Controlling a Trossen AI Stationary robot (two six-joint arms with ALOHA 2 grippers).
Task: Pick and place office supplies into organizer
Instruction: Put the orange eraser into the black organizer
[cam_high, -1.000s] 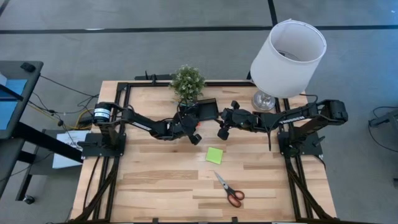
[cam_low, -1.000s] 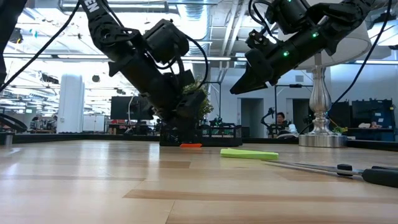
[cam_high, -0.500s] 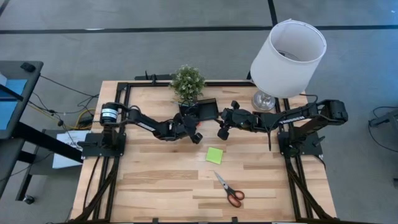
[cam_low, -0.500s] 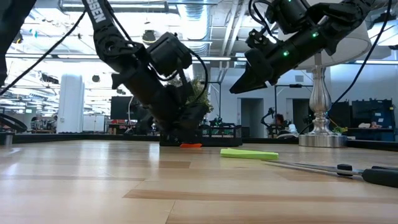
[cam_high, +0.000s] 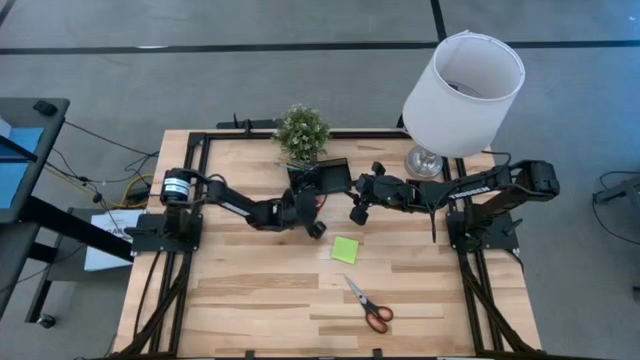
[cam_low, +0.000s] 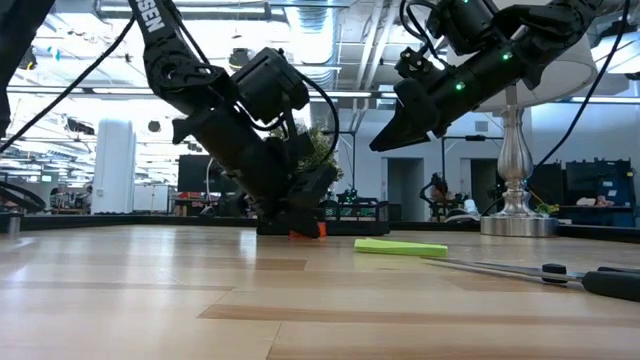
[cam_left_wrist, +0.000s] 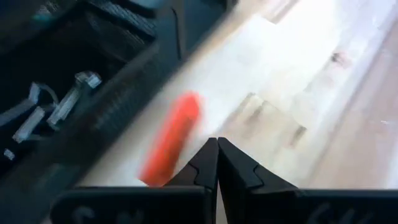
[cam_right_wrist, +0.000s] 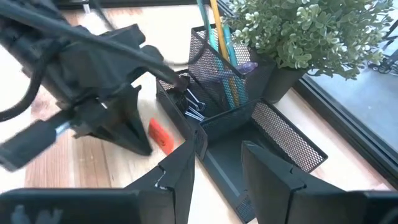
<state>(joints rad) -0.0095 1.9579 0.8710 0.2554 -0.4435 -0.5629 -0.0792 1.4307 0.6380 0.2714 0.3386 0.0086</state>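
Fingers of left gripper (cam_left_wrist: 217, 146) pressed together beside one red piece (cam_left_wrist: 171, 137), outside organizer (cam_right_wrist: 249, 127).
Right gripper (cam_right_wrist: 217, 165) parted; several pens (cam_right_wrist: 217, 43) seen from right wrist.

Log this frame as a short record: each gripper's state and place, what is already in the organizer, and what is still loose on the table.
left gripper: shut, empty, fingertips down at the table beside the small red piece, next to the organizer
right gripper: open, raised above the table near the organizer, holding nothing
in organizer: pens upright in the tall mesh cup; binder clips in a low compartment
loose on table: small red piece, lime-green sticky-note square, red-handled scissors
other: potted plant and lamp at the table's far side
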